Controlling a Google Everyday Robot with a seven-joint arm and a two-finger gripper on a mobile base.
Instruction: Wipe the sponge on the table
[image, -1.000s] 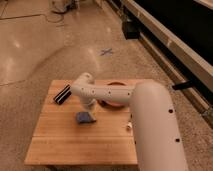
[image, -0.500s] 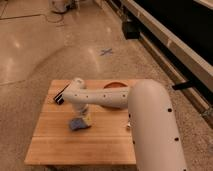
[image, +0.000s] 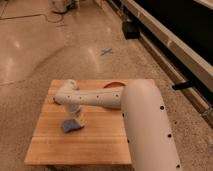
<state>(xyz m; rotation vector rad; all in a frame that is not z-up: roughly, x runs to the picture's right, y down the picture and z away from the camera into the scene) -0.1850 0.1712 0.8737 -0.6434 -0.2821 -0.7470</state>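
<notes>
The sponge (image: 71, 125), a small light-blue pad, lies on the left half of the table (image: 85, 147), a light wooden top with plank lines. My white arm reaches in from the lower right and crosses the table to the left. The gripper (image: 76, 112) points down at the end of the arm. It sits just above and behind the sponge, at or very near its top edge. Whether it touches the sponge is hard to tell.
An orange bowl (image: 114, 84) shows partly behind the arm at the table's far edge. A polished floor with a blue cross mark (image: 106, 51) surrounds the table. A dark low wall (image: 170, 35) runs along the right.
The gripper has swung left across the table. The sponge has shifted with it, left and a little toward the front edge.
</notes>
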